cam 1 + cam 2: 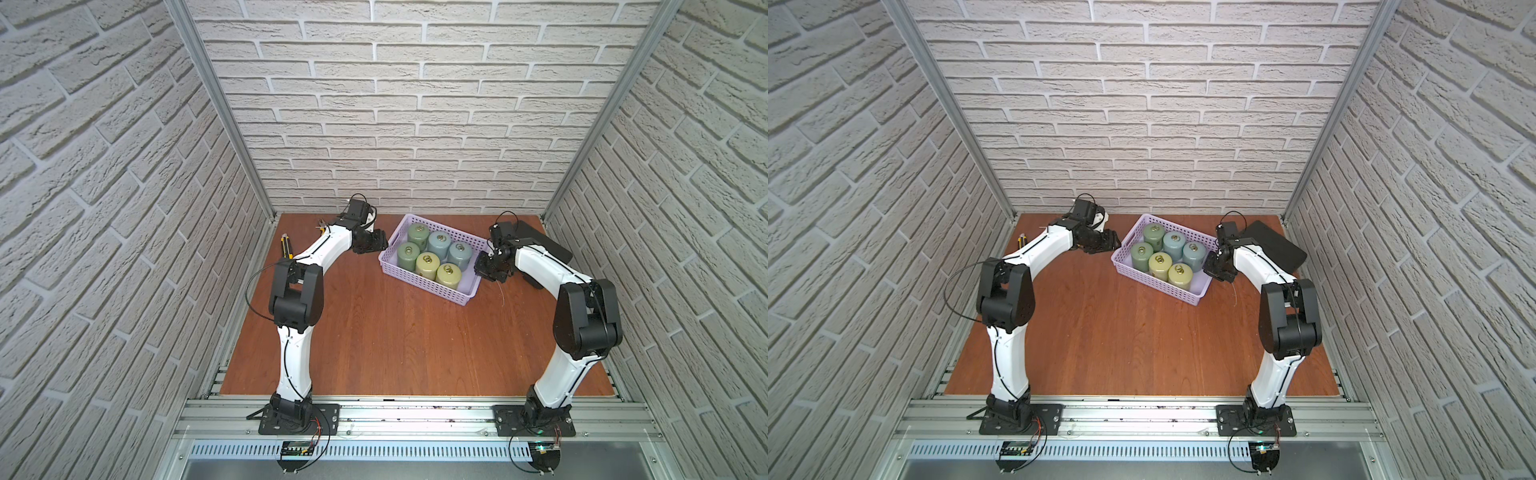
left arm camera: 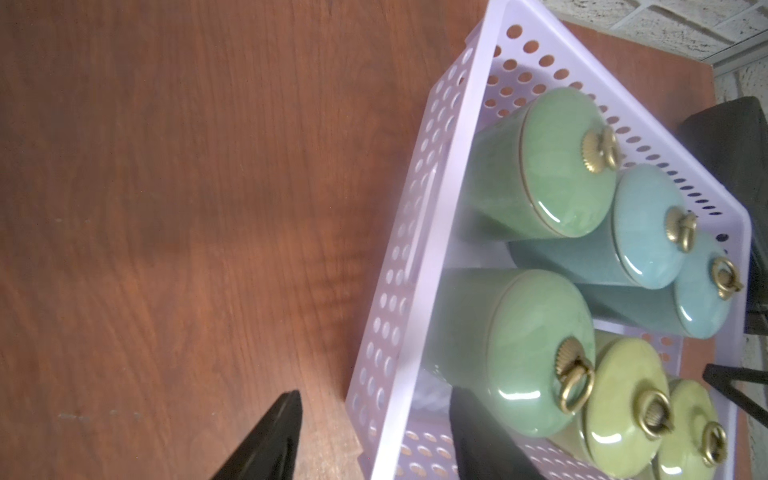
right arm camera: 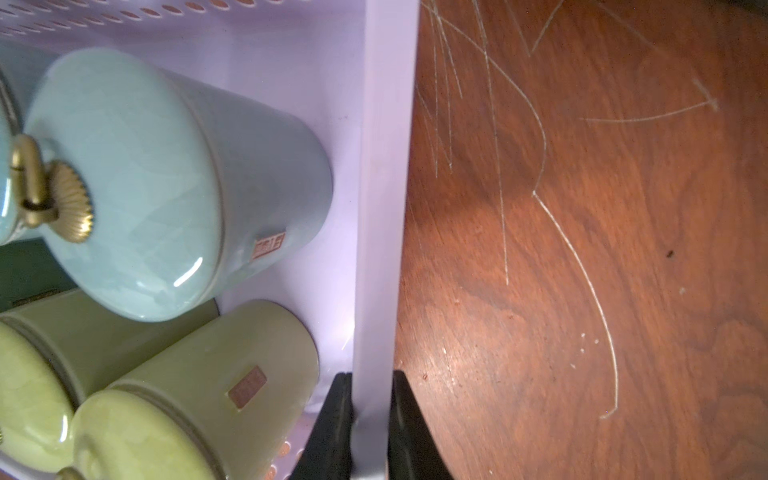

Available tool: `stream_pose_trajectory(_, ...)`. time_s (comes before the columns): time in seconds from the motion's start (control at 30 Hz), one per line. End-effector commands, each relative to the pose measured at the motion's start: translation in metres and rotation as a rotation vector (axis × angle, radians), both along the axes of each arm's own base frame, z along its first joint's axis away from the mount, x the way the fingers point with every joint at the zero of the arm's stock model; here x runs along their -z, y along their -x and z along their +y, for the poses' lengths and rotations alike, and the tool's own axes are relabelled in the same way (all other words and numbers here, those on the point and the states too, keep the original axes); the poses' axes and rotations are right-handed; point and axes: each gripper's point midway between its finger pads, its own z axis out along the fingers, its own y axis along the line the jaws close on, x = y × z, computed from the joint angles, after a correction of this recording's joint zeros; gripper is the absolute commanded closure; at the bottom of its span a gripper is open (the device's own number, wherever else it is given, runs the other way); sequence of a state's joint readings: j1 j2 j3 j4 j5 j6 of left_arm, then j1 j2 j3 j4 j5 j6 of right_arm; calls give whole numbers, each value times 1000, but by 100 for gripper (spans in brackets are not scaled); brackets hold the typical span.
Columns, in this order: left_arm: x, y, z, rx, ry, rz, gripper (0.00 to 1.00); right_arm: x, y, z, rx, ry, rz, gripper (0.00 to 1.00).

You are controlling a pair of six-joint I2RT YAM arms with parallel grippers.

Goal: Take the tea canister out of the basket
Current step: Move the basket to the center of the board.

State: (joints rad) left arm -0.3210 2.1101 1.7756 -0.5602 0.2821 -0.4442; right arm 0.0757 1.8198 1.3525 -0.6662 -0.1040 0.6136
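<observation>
The lavender basket [image 1: 424, 283] [image 1: 1158, 283] sits at the back of the wooden table and holds several lidded tea canisters with brass ring knobs: green [image 1: 417, 235], blue [image 1: 439, 243] and yellow-green [image 1: 428, 265]. My left gripper [image 1: 384, 245] [image 2: 374, 395] is open and straddles the basket's left end wall [image 2: 399, 291]. One finger is outside and one is inside beside a green canister [image 2: 536, 353]. My right gripper [image 1: 482, 266] [image 3: 371, 376] is shut on the basket's right rim [image 3: 386, 208], close to a yellow-green canister [image 3: 199, 415] and a blue one [image 3: 166, 187].
A black case [image 1: 544, 245] [image 1: 1275, 245] lies behind my right arm at the back right. A yellow and black knife [image 1: 286, 245] lies by the left wall. Brick-patterned walls close in three sides. Bare scratched wood [image 3: 582, 249] stretches in front of the basket.
</observation>
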Motion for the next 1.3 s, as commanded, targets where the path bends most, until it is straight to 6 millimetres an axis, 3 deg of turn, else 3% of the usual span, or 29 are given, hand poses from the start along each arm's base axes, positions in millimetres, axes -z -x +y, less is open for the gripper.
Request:
stream_pose_trajectory(0.0,4,-1,-8,36,-2,6,42,-5,-7,6,-47,1,-24,88)
stream_pose_trajectory(0.4,23,2,-17,52,-27,56,59,-6,-6,7,-51,-1,-25,90)
stream_pose_trajectory(0.73,25,3,-18,49,-25,66,84,-8,-9,8,-68,-2,-37,91)
stream_pose_trajectory(0.97,25,11,-11,18,-35,68,92,-16,-28,18,-116,-36,-81,93)
stream_pose_trajectory(1.27,28,25,16,-86,-21,73,98,-34,-66,34,-199,-73,-145,93)
